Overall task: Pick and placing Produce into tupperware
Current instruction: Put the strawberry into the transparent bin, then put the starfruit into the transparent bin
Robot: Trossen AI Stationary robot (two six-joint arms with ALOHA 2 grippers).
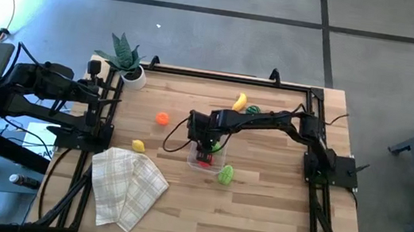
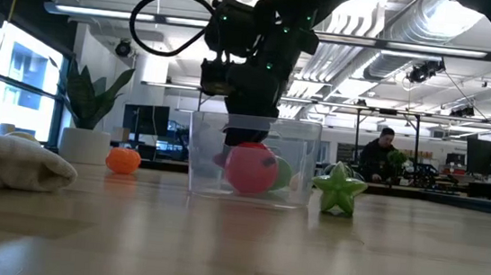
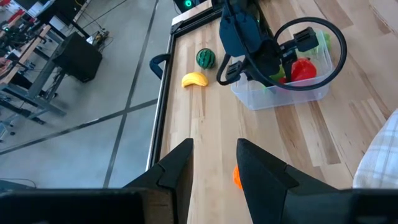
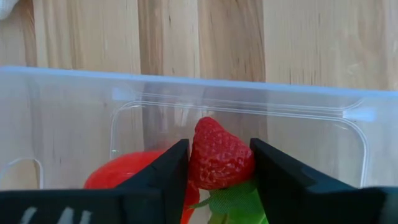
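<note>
- We are at the placing step: the right pincer (image 4: 219,163) grasps a toy strawberry (image 4: 217,155) inside the tupperware (image 1: 205,161), a red piece (image 4: 127,171) beside it.
- Next we release and lift clear.
- The left pincer (image 3: 214,163) waits, released.

Your clear tupperware tub (image 1: 199,163) sits upright mid-tabletop, and there's a red strawberry (image 4: 219,154) inside it, pinched between the right gripper's (image 4: 219,163) fingers, green leaves pointing away from the tub's floor. A rounder red piece (image 2: 251,169) lies beside it in the tub, a light green one (image 2: 281,173) behind. Just outside the tub you've got a green star-shaped fruit (image 2: 338,189). The yellow banana (image 3: 194,79) and dark striped watermelon (image 3: 206,58) lie close together; the orange piece (image 1: 162,117) and another yellow piece (image 1: 138,145) lie apart.
</note>
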